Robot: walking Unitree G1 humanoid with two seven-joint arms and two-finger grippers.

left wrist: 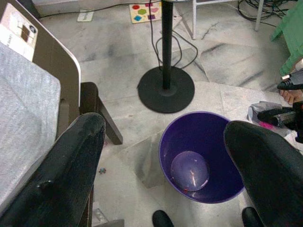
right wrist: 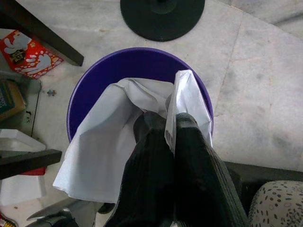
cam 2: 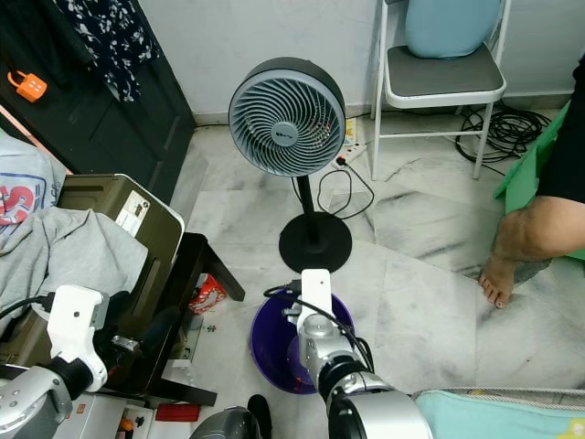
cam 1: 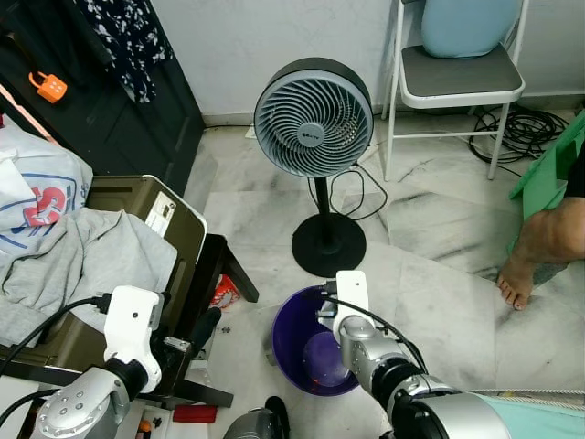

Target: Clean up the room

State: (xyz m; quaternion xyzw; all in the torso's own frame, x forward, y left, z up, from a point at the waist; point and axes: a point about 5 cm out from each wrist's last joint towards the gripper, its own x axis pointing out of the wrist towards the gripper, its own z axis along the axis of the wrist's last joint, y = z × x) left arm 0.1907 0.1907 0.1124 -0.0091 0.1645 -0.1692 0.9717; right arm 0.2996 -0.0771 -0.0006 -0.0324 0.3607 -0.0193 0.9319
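1. In the right wrist view, our right hand (right wrist: 166, 125) sits at lower centre of the frame, its two black fingers pressed together on a fold of white paper (right wrist: 109, 151).
2. The purple bin (right wrist: 78, 101) fills the middle of that frame, directly beneath and beyond the fingertips. We judge that the coming release depends on this alignment.
3. The paper hangs from the pinch and spreads toward the lower left of the frame. Its long axis runs from the fingertips down to the lower left, and its bottom edge reaches past the bin's near rim.
4. The right hand is clearly the nearer one. In the left eye view, the right arm reaches over the bin at lower centre.
5. Our left hand (left wrist: 161, 165) is released, its fingers wide apart at the left wrist view's lower corners. It holds nothing and is off to the side of the bin.
6. The paper looks thin, creased and limp, like a sheet or wrapper.
7. In the left wrist view, the bin stands on the marble floor (left wrist: 118, 56) just in front of the black round base of a fan (left wrist: 165, 89).
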